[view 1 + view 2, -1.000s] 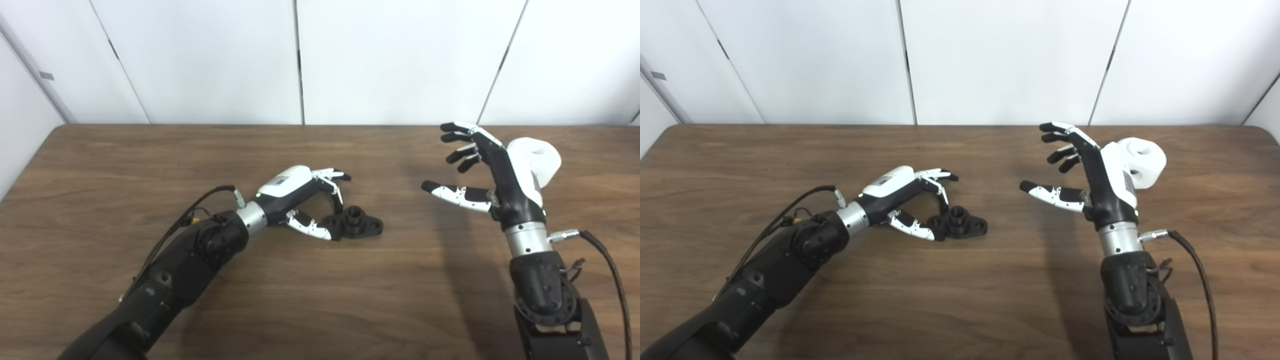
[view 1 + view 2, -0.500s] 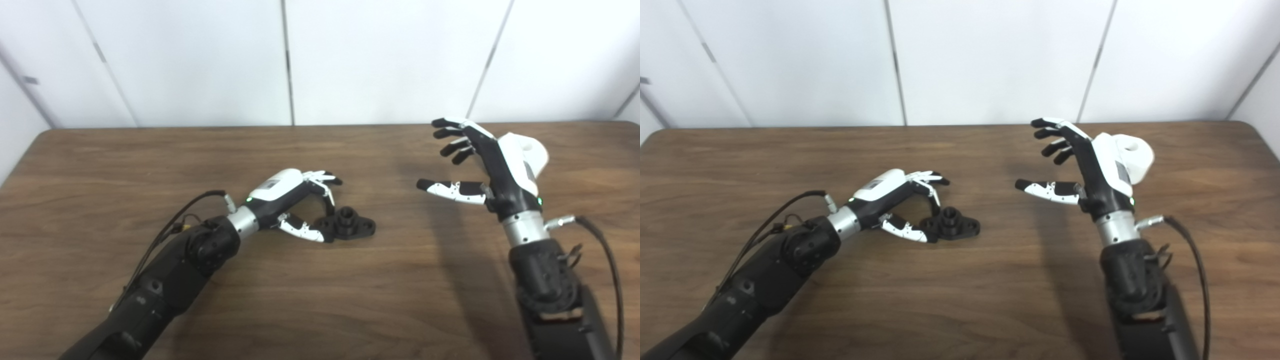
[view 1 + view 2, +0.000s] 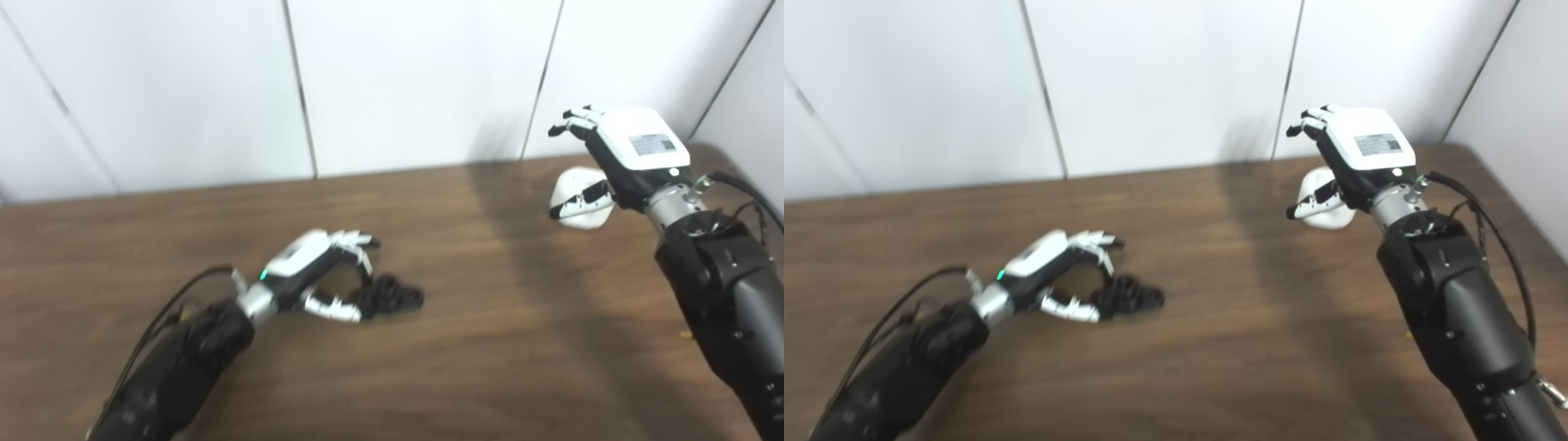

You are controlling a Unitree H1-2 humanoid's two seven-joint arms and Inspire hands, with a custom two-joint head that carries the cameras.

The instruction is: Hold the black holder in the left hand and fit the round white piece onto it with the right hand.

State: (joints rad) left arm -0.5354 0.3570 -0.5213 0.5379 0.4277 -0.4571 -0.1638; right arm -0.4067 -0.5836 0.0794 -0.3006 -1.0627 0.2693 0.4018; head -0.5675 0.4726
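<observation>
The black holder (image 3: 395, 295) lies flat on the brown table (image 3: 478, 343), left of the middle; the picture is blurred there. My left hand (image 3: 318, 269) curls around the holder's left end, thumb low in front and fingers arching over from behind. The blur hides whether they press on it. The round white piece (image 3: 582, 220) rests on the table at the far right. My right hand (image 3: 1353, 153) hovers over it, back upward and open, with the fingers reaching beyond the piece and the thumb hanging in front of it.
White wall panels (image 3: 416, 79) rise right behind the table's far edge. The table's right corner (image 3: 1476, 153) lies just beyond my right hand. A cable (image 3: 1488, 202) loops off the right wrist.
The camera has swung to the right and the whole picture has shifted. My right hand has turned palm down and moved over the white piece. My left hand stays at the holder.
</observation>
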